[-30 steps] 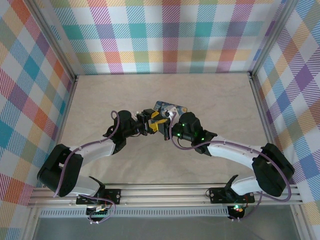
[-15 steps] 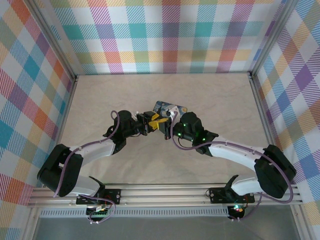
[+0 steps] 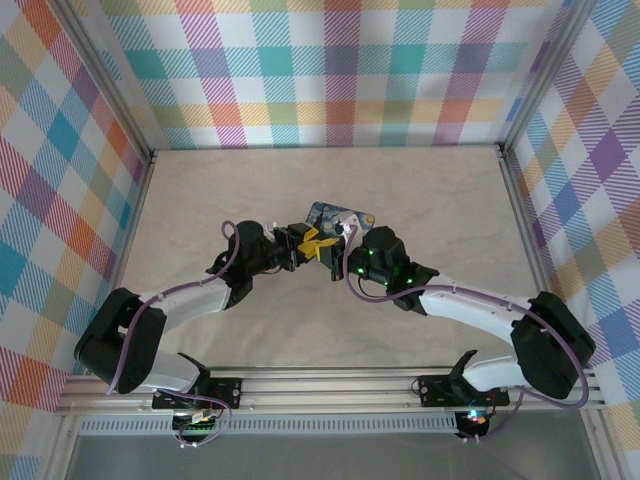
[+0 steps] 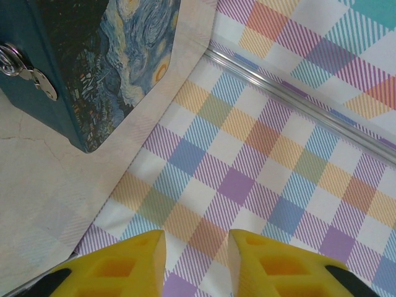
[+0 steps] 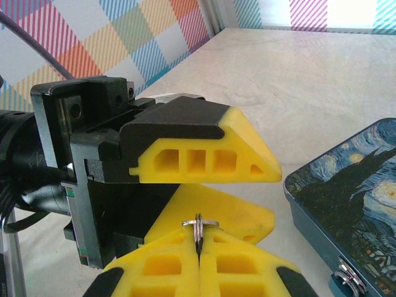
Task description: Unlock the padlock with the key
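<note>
My right gripper (image 5: 199,249) is shut on the key (image 5: 198,226). A silvery ring and a thin metal edge stick up between its yellow fingertips. Just beyond it stands my left gripper (image 5: 276,198), open, with one yellow finger (image 5: 204,162) above the ring and the other behind it. In the top view both grippers, left (image 3: 316,243) and right (image 3: 336,250), meet at mid-table beside the painted tin (image 3: 331,213). In the left wrist view the left gripper (image 4: 197,245) holds nothing. The padlock is hidden.
The dark-blue night-sky tin (image 5: 346,198) lies on the table to the right of the fingers, with its silvery latch (image 5: 350,276) facing me. The same tin (image 4: 93,62) and latch (image 4: 21,69) show at upper left in the left wrist view. Plaid walls ring the beige table (image 3: 200,190).
The right arm's wrist has drifted slightly right and toward the near edge. The left arm has stayed where it was.
</note>
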### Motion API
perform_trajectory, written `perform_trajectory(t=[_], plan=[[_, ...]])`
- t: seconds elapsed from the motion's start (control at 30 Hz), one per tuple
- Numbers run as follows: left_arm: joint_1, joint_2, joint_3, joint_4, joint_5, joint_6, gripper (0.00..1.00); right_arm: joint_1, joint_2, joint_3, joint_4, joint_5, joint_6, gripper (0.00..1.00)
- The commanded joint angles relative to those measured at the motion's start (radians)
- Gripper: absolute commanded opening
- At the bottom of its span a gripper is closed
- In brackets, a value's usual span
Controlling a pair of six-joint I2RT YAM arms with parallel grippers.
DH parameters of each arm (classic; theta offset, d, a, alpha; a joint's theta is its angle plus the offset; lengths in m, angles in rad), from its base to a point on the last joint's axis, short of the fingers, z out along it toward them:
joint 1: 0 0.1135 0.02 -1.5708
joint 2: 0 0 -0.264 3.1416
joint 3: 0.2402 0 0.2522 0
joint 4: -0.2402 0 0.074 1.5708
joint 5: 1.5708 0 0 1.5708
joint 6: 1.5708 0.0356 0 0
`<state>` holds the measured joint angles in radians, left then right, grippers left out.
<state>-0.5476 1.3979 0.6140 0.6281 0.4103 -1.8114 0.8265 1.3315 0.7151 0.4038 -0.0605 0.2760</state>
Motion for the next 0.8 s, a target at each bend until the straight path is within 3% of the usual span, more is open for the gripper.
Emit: perform_trajectory(t=[0.0,0.53,0.7,0.77], plan=[[-0.009,-0.006,0.028,-0.010,0.008,0.011,0.34,0.009,-0.011,-0.001,0.044,0.014,0.006,0.00],[-0.018,0.010,0.041,-0.004,0.018,0.017,0.38,0.010,0.018,0.010,0.069,0.009,0.013,0.00],[-0.017,0.009,0.041,-0.002,0.018,0.020,0.31,0.010,0.019,0.000,0.065,0.012,0.017,0.00],[-0.018,0.009,0.039,-0.001,0.017,0.022,0.24,0.010,0.014,-0.003,0.058,0.013,0.019,0.00]])
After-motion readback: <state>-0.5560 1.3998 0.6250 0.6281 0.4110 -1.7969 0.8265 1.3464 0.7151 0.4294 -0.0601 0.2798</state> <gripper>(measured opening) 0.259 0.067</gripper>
